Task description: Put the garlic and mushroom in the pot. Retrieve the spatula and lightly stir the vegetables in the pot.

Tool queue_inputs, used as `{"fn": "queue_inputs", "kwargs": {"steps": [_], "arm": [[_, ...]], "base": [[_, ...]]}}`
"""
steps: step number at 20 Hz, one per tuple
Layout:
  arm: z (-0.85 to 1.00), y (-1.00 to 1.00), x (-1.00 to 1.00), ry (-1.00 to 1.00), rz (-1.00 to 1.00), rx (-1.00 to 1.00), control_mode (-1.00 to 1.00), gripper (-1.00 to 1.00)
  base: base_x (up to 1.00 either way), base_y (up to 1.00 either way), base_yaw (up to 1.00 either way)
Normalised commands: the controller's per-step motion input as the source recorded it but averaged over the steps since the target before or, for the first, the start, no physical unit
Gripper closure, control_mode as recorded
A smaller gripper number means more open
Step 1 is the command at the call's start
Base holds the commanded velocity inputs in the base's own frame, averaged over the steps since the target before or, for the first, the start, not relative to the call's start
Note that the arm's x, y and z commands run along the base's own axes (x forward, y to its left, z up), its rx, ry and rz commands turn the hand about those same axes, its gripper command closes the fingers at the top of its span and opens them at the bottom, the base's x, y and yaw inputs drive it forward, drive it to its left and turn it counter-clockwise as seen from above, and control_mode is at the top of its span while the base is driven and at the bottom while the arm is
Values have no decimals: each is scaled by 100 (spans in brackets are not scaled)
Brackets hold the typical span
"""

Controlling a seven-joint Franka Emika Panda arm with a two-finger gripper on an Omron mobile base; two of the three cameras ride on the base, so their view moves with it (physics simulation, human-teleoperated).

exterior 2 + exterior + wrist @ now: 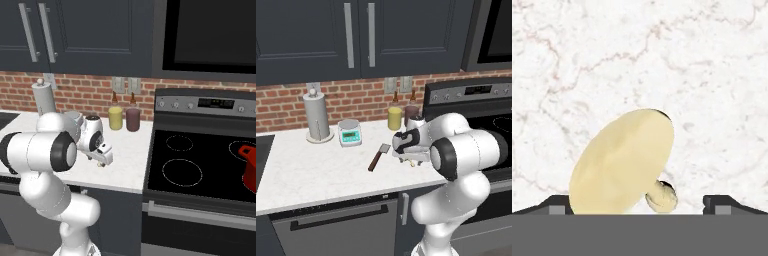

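Mushroom (624, 162), lower centre of hand view: looked light, soft, bruisable; best held across the cap; gripper (639, 202) stood fully open, empty.

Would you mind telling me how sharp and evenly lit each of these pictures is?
Hand view: mushroom crisp, soft shadow under its cap. Left base view: flat even light, spatula slightly soft. Right base view: even light, no glare on the stove; the pot is cut by the edge.
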Motion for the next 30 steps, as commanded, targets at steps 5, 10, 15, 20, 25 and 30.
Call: {"fn": "queue_inputs", "kwargs": {"steps": [5,10,15,20,25,30], "arm": [[-18,0,21,0,0,0,-100,-100],[-16,0,15,0,0,2,-100,-100],[-17,0,12,0,0,1,-100,-100],[-23,0,15,0,0,0,-100,100],[-20,2,15,0,0,0,-100,100],[-4,0,0,-6,0,2,-100,100]], "base": [[0,0,0],[0,0,0],[0,0,0],[0,0,0],[0,0,0],[0,0,0]]}}
